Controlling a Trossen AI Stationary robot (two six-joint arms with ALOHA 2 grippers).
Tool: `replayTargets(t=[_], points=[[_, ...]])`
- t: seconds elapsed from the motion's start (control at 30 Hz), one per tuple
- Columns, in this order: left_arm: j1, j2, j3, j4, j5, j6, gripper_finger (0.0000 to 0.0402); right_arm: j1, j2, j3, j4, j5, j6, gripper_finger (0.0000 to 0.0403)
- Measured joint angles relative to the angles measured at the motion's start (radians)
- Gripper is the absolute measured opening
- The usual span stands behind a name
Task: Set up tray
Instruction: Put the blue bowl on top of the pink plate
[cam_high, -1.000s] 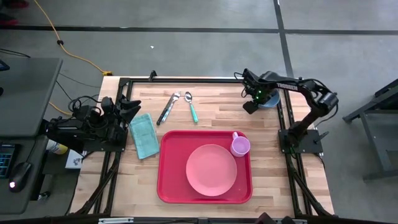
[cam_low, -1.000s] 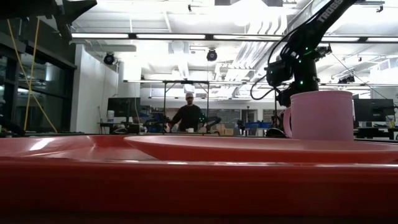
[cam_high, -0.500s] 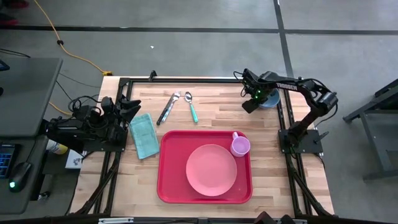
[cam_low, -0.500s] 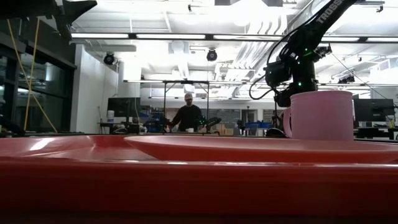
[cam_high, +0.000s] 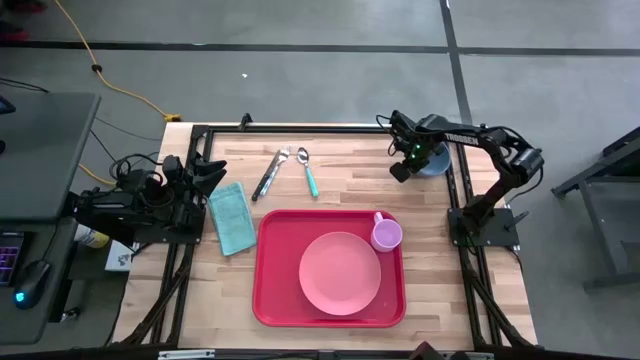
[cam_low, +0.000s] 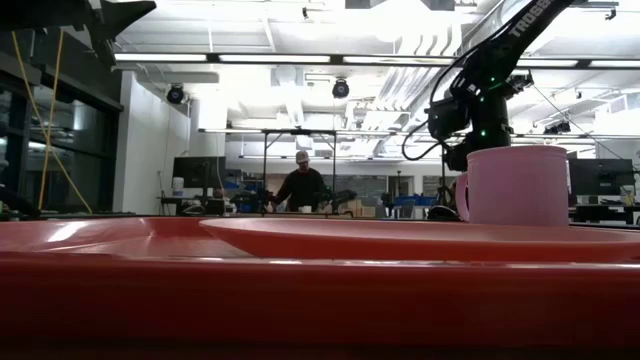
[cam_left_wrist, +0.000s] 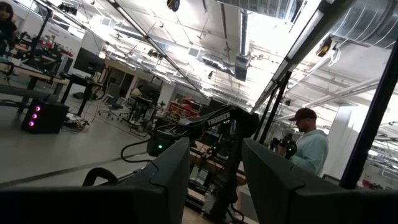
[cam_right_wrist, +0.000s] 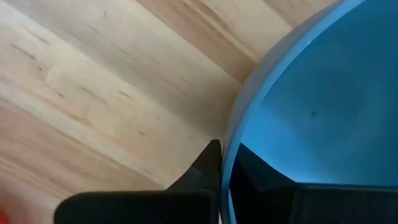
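Blue bowl (cam_right_wrist: 323, 93) rim at the counter's far right corner: my right jaws just pinched it, ready to carry onto the tray (cam_high: 272, 300).

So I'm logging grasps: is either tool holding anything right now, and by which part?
The right tool is shut on the blue bowl, pinching its rim, one finger inside, one outside. The left tool holds nothing.

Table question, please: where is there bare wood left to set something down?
Bare table right of the red tray; also below the teal napkin, and between spoon and right gripper. Crowded: tray, filled by pink plate and cup.
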Motion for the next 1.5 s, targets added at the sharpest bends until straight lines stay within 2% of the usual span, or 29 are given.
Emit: replayTargets(t=[0.13, 0.3, 0.53, 0.7, 0.93, 1.3, 1.5], points=[[0.0, 0.0, 0.0, 0.0, -0.001, 0.0, 0.0179, 0.012, -0.023, 0.004, -0.048, -0.046, 0.012, 0.0001], [0.0, 0.0, 0.0, 0.0, -0.001, 0.0, 0.0179, 0.038, -0.081, 0.072, -0.055, -0.05, 0.033, 0.0001], [0.0, 0.0, 0.0, 0.0, -0.001, 0.0, 0.0179, 0.047, -0.151, 0.252, 0.018, -0.133, 0.079, 0.0001], [0.0, 0.0, 0.0, 0.0, -0.001, 0.0, 0.0179, 0.094, -0.16, 0.417, 0.063, -0.21, 0.091, 0.0001], [0.0, 0.0, 0.0, 0.0, 0.0, 0.0, 0.0179, 0.264, -0.161, 0.596, 0.151, -0.307, 0.123, 0.0], [0.0, 0.0, 0.0, 0.0, -0.007, 0.0, 0.0179, 0.576, -0.15, 0.797, 0.172, -0.264, 0.18, 0.0], [0.0, 0.0, 0.0, 0.0, -0.017, 0.0, 0.0179, 0.734, -0.049, 0.917, 0.123, -0.251, 0.195, 0.0]])
